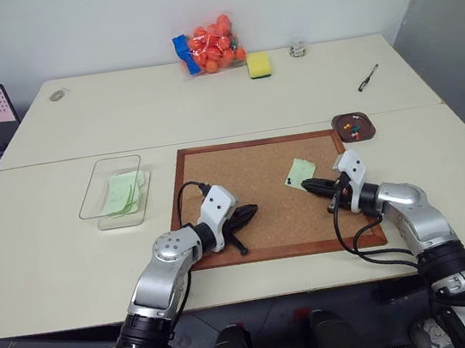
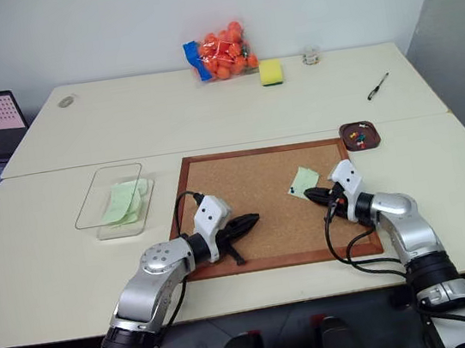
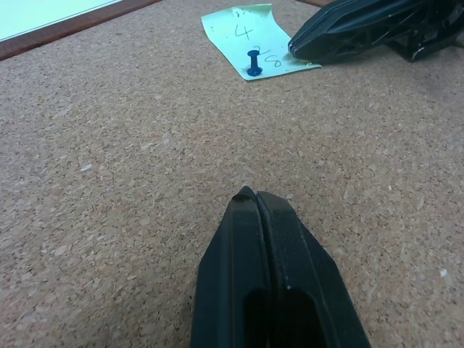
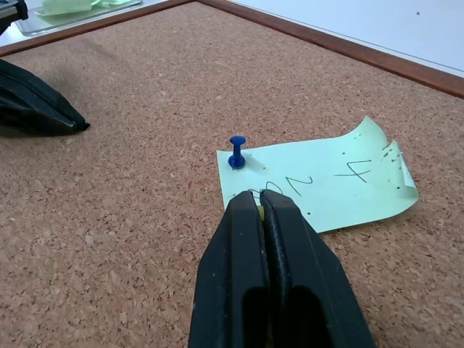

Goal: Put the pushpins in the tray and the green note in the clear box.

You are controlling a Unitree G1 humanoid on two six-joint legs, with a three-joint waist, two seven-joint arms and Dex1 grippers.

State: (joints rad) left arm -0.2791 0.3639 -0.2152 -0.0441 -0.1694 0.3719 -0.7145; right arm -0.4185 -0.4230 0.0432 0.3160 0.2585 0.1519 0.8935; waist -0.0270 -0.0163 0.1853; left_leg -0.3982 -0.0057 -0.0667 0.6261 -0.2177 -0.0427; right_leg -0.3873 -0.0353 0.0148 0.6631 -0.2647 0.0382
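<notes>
Lying on the table (image 1: 69, 240), a cork board (image 1: 247, 215) is seen. The closed left gripper (image 1: 251, 212) is held apart from the green note (image 4: 319, 185); the closed right gripper (image 4: 259, 197) is pressed on it, beside a blue pushpin (image 4: 236, 151) revealed by wrist views.

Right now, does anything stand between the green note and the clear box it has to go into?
Yes. A blue pushpin fixes the green note to the cork board, right ahead of the shut right hand. The way across to the clear box looks free; the shut left hand lies low, beside that line.
</notes>
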